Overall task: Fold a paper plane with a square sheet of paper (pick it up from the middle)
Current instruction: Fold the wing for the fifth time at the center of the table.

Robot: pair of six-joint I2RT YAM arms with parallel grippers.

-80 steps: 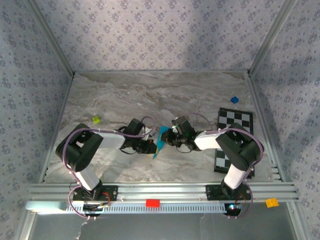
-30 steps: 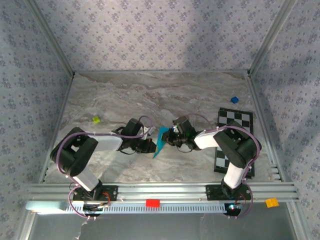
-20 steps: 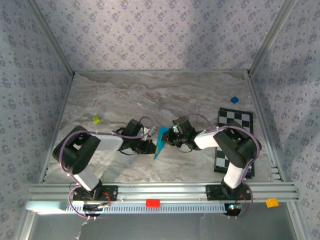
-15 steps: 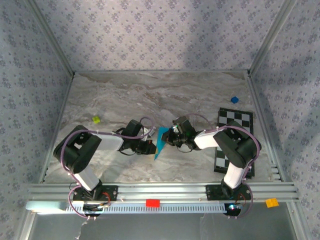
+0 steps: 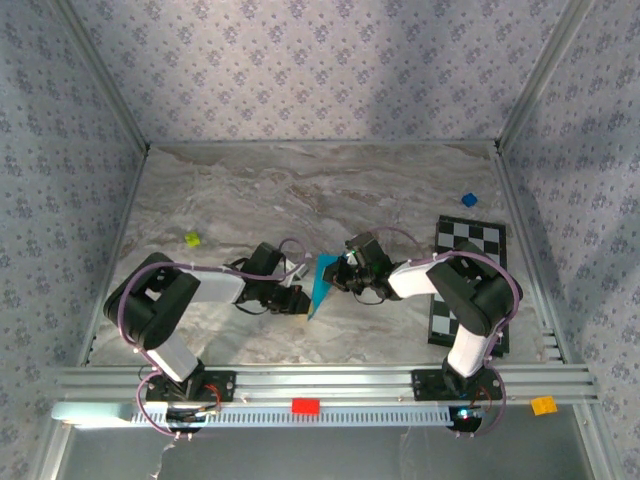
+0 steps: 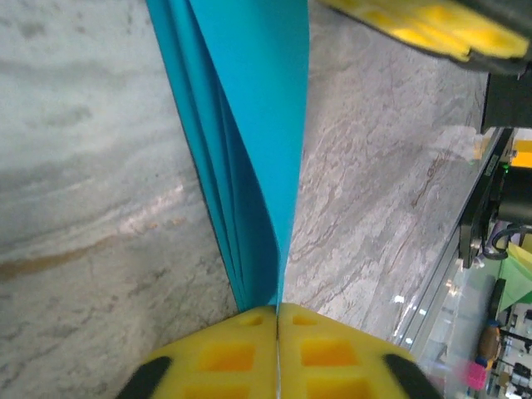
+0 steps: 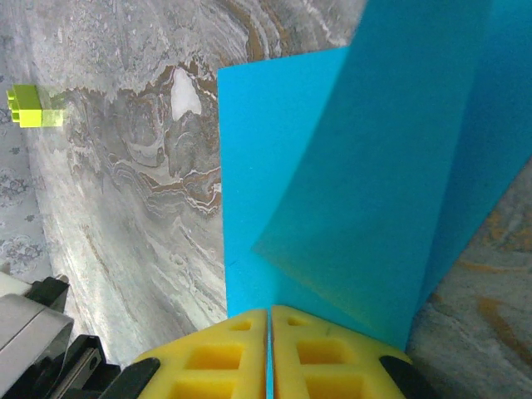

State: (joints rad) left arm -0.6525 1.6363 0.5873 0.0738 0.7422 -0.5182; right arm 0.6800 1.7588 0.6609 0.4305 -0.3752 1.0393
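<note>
the cyan paper, folded into several layers, stands on edge over the middle of the marble worktop, between the two arms. the left tool reaches in from the left and is clamped on the paper's narrow near end. in the left wrist view its yellow pads meet with no gap, and the layers fan out away from them. the right tool comes in from the right and is clamped on the paper's wider far part. in the right wrist view its pads press together on an edge, with one flap bent across another. whether the paper's lower edge touches the worktop i cannot tell.

a small yellow-green block lies on the worktop well left of the paper. a black-and-white checkered board lies flat at the right side under the right arm, and a tiny blue cube sits just beyond its far edge.
</note>
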